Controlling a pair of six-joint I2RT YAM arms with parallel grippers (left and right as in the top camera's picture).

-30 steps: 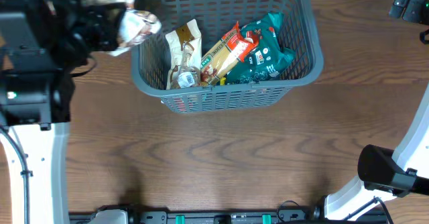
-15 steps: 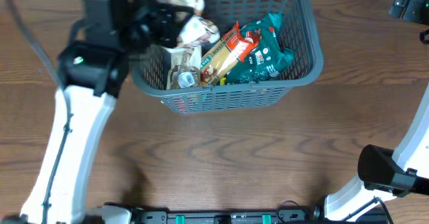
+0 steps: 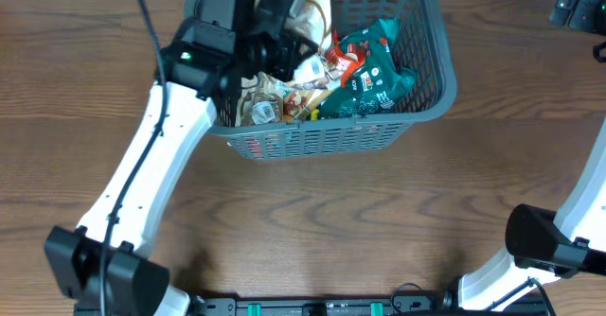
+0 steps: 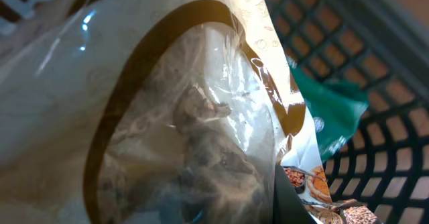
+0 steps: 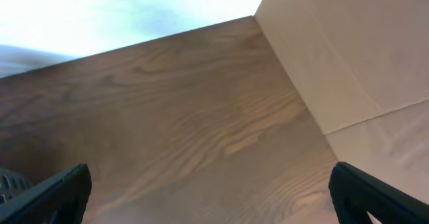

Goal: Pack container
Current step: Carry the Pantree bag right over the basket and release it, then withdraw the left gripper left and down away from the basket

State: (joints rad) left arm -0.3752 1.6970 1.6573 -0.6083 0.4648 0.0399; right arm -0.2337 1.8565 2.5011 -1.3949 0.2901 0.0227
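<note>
Ok so the left gripper [image 3: 281, 30] is up over the left half of the container [image 3: 421, 106], and its fingers are clamped narrow on a cream packet [image 3: 311, 2] with a brown band and a clear window. In the left wrist view that packet [image 4: 134, 103] basically fills the whole picture, so you can see just the dark tip of one finger there, and a bit of the basket's lattice wall [image 4: 375, 137] off to the side. The container sits at the far middle of the wooden table [image 3: 331, 221] and has stuff in it: a teal packet [image 3: 381, 70] on the right, a red and orange packet [image 3: 333, 68] leaning beside it, and a pale packet [image 3: 260, 108] against the left wall. The right gripper [image 5: 211, 204] has its fingers spread wide over bare table [image 5: 188, 130], holding nothing.
</note>
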